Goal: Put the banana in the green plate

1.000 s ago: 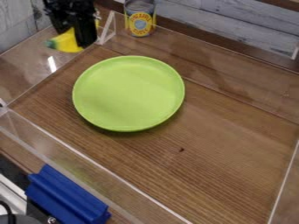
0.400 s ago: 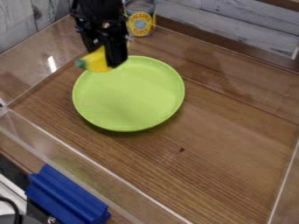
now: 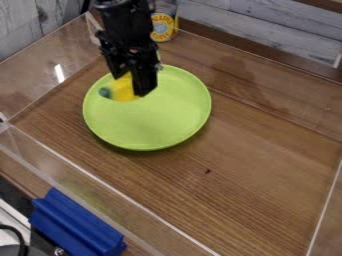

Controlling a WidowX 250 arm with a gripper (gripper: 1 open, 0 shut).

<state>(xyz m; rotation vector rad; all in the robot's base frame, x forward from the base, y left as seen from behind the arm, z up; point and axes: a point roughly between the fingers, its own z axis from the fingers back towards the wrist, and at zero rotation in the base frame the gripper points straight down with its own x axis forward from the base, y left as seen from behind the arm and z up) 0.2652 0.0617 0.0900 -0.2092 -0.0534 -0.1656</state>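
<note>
The green plate [image 3: 167, 115] lies in the back-left part of the wooden table, round and lime-green with a shallow rim. My black gripper [image 3: 134, 86] hangs over the plate's left part, shut on the banana [image 3: 120, 92]. The banana is small and yellow, with its dark green tip pointing left. It sits between the fingers just above the plate's surface; whether it touches the plate I cannot tell.
A yellow-labelled can [image 3: 162, 27] stands at the back behind the arm. Clear acrylic walls [image 3: 40, 150] fence the table. A blue block [image 3: 74, 228] lies outside the wall at the bottom left.
The gripper has carried the banana from the back-left corner rightward and forward, and lower, until it is over the plate's left part. It stays shut.
</note>
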